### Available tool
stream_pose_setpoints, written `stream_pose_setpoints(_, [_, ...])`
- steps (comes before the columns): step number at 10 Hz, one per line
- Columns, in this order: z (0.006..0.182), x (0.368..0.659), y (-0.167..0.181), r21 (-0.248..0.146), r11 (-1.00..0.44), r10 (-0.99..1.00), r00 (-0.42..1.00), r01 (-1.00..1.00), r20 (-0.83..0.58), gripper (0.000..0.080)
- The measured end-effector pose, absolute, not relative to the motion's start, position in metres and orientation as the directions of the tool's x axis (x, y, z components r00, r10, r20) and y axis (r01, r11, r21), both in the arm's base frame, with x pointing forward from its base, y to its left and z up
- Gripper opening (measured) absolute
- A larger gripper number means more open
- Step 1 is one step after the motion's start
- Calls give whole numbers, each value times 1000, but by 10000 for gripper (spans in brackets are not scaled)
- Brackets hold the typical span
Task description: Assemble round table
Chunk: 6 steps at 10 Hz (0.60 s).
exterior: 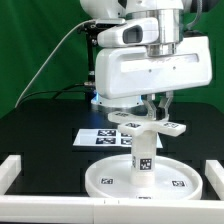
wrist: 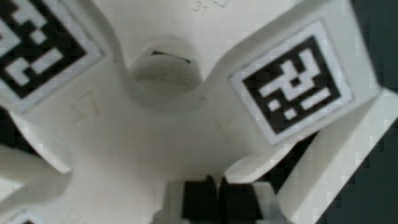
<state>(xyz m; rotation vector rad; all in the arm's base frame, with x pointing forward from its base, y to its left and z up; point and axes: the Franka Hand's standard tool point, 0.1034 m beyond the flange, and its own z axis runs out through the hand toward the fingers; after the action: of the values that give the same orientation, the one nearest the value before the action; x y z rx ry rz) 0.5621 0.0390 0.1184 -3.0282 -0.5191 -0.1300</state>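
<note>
Gripper [wrist: 212, 196] fingers together, nothing between | white plastic cross-shaped base [exterior: 150, 126] lay directly below, atop upright short white cylindrical leg [exterior: 143, 158] | long axis vertical

White leg [exterior: 143, 158] stands upright on flat disc [exterior: 105, 181], cross base [exterior: 150, 126] atop.

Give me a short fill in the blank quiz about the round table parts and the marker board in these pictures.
1. On the round disc, the leg stands ____.
2. The cross-shaped base is directly above the ____.
3. The marker board lies on a table whose colour is ____.

Missing words: upright; leg; black.
</note>
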Motion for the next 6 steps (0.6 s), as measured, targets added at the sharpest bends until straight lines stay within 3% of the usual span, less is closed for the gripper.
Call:
stream_pose_setpoints(3, [119, 569, 42, -106, -994, -41, 994, -30, 100, 1])
stream_pose_setpoints(5, [119, 570, 38, -127, -990, -80, 992, -67, 95, 1])
stream_pose_setpoints(6, [120, 571, 39, -127, -990, -78, 992, -65, 98, 114])
